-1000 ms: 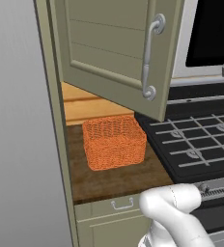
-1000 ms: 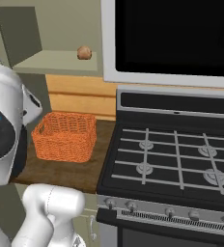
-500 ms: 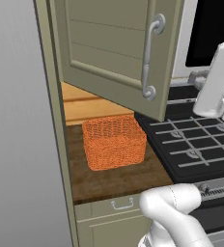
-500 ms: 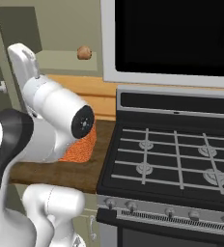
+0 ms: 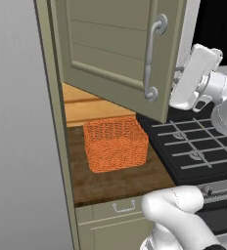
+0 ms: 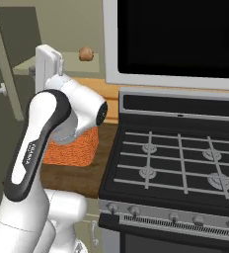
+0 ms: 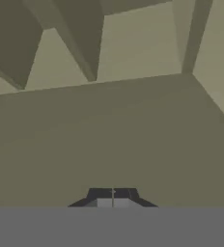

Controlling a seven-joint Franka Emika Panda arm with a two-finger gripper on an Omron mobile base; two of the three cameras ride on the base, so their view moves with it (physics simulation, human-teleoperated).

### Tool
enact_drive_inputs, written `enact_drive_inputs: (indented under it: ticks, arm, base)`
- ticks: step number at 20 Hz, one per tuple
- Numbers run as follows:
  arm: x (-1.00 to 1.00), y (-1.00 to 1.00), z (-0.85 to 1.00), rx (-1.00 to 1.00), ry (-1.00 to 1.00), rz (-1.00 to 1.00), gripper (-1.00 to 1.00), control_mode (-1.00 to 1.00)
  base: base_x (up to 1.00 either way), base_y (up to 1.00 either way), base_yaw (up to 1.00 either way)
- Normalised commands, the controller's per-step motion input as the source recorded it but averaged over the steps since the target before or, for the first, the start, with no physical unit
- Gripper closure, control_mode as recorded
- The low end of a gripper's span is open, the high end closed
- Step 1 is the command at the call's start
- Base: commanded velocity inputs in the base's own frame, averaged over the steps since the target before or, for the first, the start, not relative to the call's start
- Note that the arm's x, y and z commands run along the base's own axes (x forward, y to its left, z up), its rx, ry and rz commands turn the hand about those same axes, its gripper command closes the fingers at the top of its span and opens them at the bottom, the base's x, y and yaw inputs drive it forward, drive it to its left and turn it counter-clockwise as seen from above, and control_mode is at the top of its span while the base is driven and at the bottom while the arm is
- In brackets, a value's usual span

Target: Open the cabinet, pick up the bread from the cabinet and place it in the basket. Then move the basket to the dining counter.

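Bread (image 6: 86, 54), a small tan-brown rounded lump, sits on the cabinet (image 5: 110, 53) shelf above the orange woven-mesh basket (image 5: 116, 144) on the dark wood-grain worktop (image 5: 118, 180). Your door is swung open, grooved panel and curved silver handle (image 5: 152, 58) facing out, so the shelf is reachable. Gripper (image 7: 113, 194) is clenched, empty, aimed at plain sage panels; you'd likely need to open it before reaching.

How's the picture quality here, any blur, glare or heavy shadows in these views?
Left base view: soft, flat light, basket sharp enough, no glare. Right base view: bread small but clear. Hand view: dim olive surfaces, closed gripper tips slightly blurred.
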Motion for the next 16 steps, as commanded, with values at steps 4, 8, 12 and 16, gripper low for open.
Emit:
enact_drive_inputs:
  ticks: [4, 8, 12, 16]
  arm:
    - [-0.04, 0.99, 0.00, 0.05, 0.04, 0.29, 1.00, -1.00]
    - [-0.56, 1.00, 0.00, 0.00, 0.00, 0.26, 1.00, -1.00]
    - [-0.56, 1.00, 0.00, -0.04, 0.00, 0.18, 1.00, -1.00]
    - [-0.09, 1.00, -0.17, -0.13, 0.00, 0.02, 1.00, -1.00]
  base:
    - [0.00, 0.00, 0.00]
    - [0.00, 0.00, 0.00]
    - [0.00, 0.00, 0.00]
    - [0.00, 0.00, 0.00]
